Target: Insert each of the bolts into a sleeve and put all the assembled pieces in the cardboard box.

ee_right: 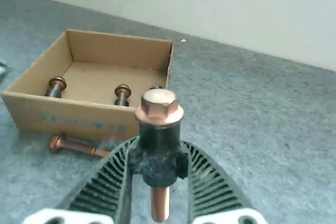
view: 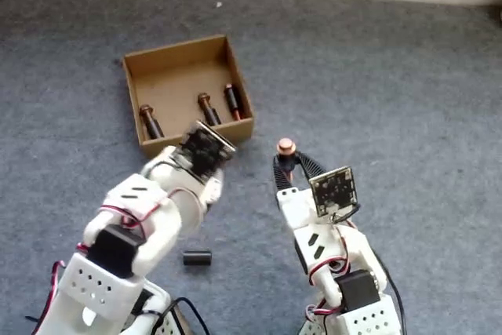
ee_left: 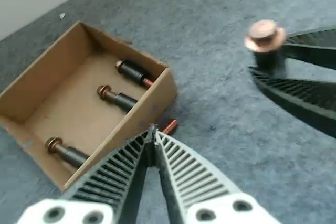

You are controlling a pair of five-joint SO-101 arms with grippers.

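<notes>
The right pincer (view: 288,166) pinches a sleeve (ee_right: 157,153) with a bolt (ee_right: 159,109) through it, above the tabletop near the box (ee_right: 79,116). Its long axis stands upright, head up. If tipped, the bolt could slide out. The left pincer (ee_left: 153,136) is pressed together near 1 loose bolt (ee_right: 73,145).

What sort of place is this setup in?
Probably a robotics test area in a lab or office room, though I can't be sure: grey carpet-like covering, a plain pale wall, and a cardboard box holding sleeved bolts.
</notes>
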